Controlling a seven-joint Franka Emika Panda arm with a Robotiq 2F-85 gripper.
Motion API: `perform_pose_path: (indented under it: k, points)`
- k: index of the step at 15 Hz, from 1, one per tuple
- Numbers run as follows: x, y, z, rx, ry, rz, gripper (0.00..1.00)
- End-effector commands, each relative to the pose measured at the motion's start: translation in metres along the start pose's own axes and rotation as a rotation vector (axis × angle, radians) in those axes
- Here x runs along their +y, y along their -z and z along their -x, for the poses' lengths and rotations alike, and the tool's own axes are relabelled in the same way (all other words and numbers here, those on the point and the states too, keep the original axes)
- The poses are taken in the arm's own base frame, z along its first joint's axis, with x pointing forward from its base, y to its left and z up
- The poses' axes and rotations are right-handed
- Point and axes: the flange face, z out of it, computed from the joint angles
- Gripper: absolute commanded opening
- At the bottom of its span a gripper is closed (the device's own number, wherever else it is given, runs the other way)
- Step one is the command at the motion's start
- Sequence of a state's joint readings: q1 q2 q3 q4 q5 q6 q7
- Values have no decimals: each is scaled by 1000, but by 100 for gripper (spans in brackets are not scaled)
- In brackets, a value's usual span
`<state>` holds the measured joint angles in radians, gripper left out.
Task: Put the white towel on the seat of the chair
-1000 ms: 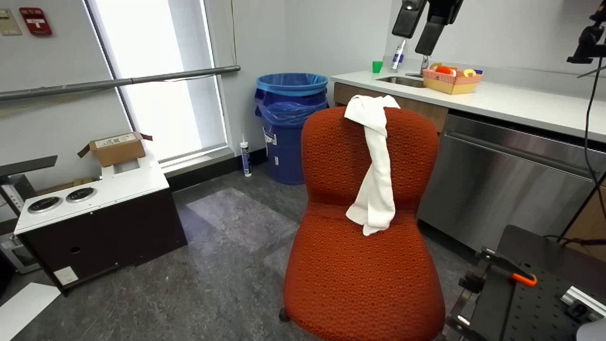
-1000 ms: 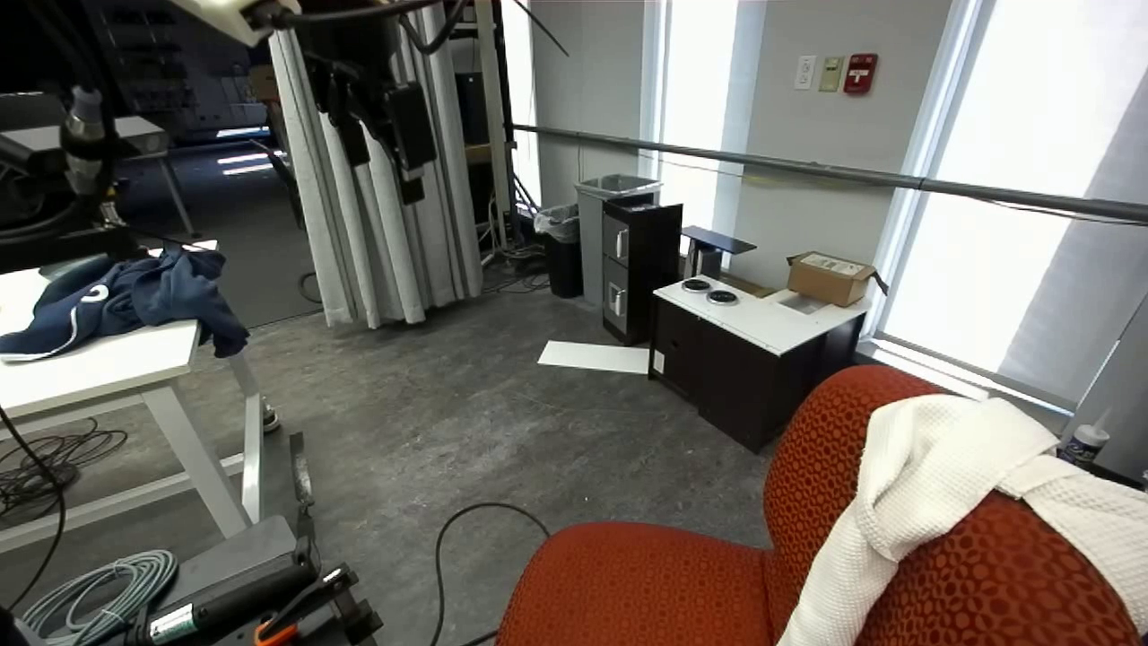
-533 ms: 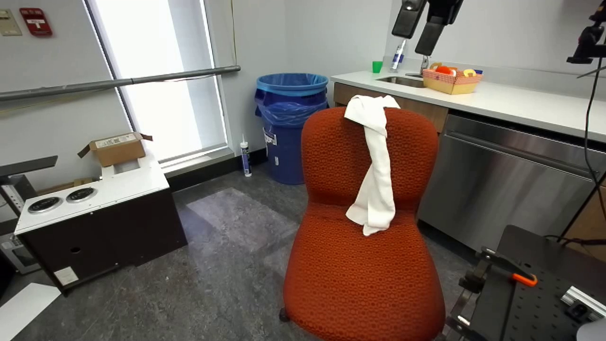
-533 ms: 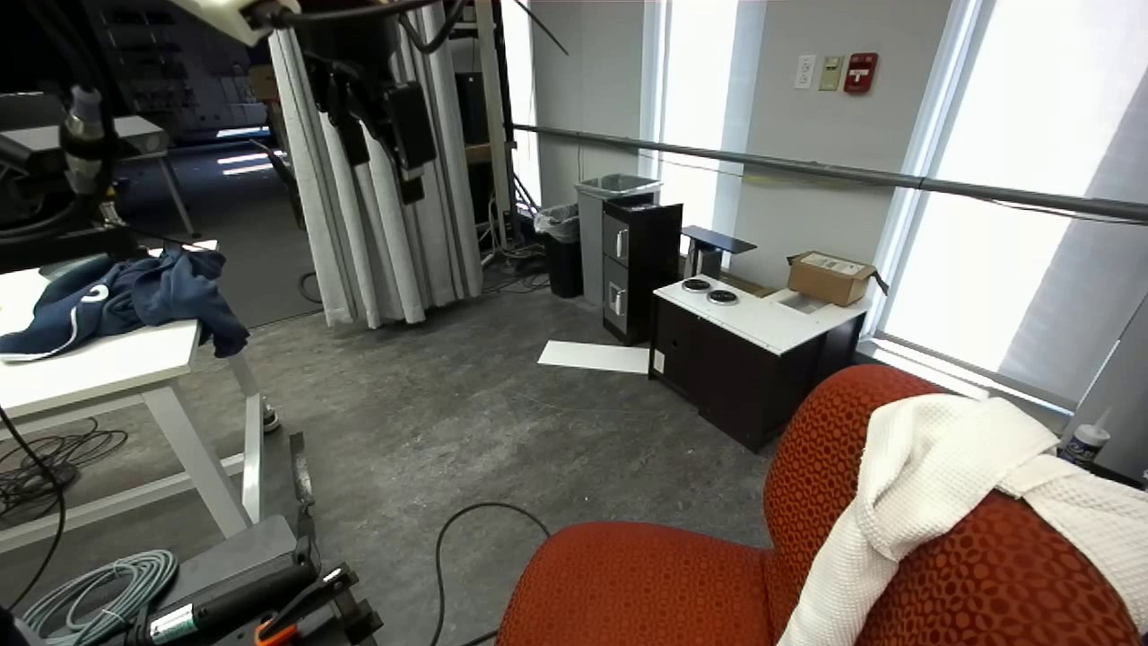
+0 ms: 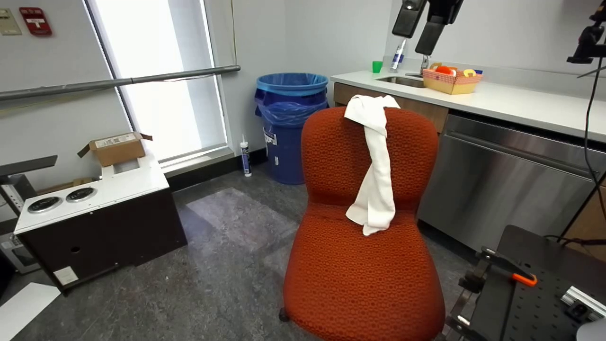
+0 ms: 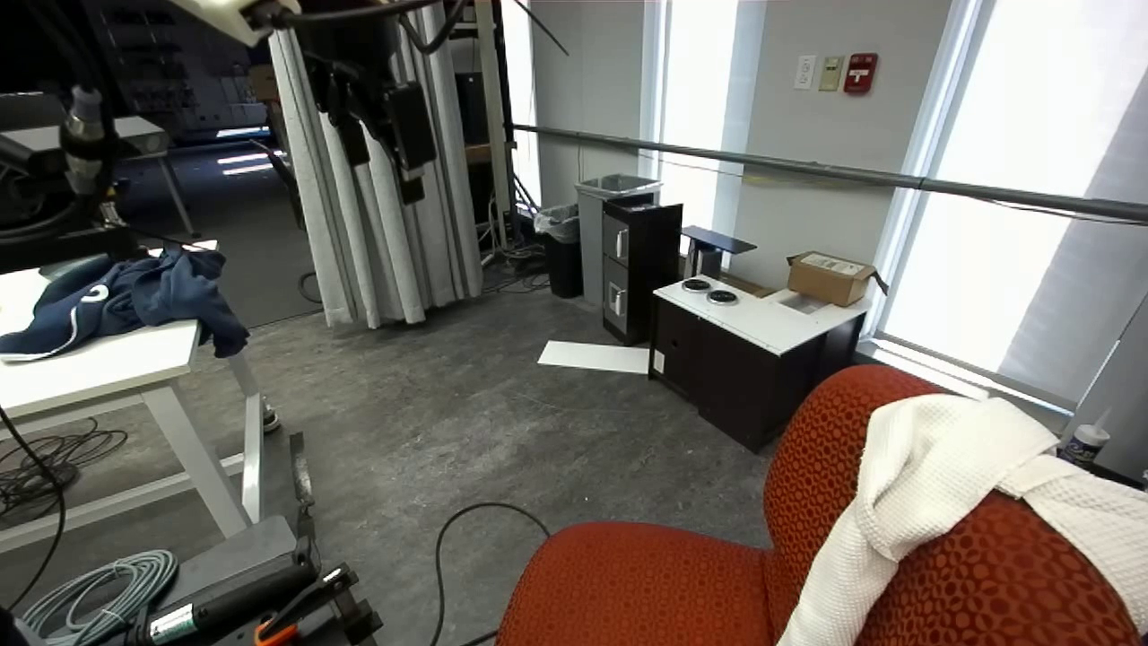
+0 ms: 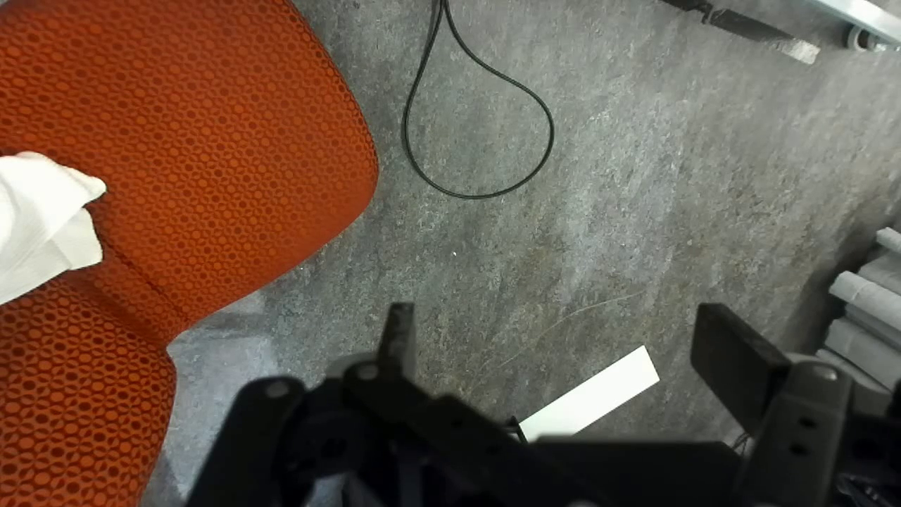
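The white towel is draped over the top of the orange-red chair backrest and hangs down its front. Its lower end touches the rear of the seat. In an exterior view the towel also falls over the back side. In the wrist view a part of the towel shows at the left edge, with the seat beside it. My gripper is open and empty, high in the air. It also shows in an exterior view and in the wrist view, over floor beside the chair.
A counter with a basket and a blue bin stand behind the chair. A black platform with tools is near the seat. A toy stove unit and white table stand around. A cable lies on the floor.
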<state>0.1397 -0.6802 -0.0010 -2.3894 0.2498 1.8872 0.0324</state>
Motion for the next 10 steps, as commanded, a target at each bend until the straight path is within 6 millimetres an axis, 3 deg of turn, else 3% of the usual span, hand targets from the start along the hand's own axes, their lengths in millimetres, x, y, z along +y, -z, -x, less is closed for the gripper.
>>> perform_pose_path:
  k: [1, 5, 10]
  points:
    - [0, 0, 0, -1, 0, 0, 100]
    - [4, 0, -6, 7, -18, 5, 100]
    - [42, 9, -27, 37, -105, 45, 100]
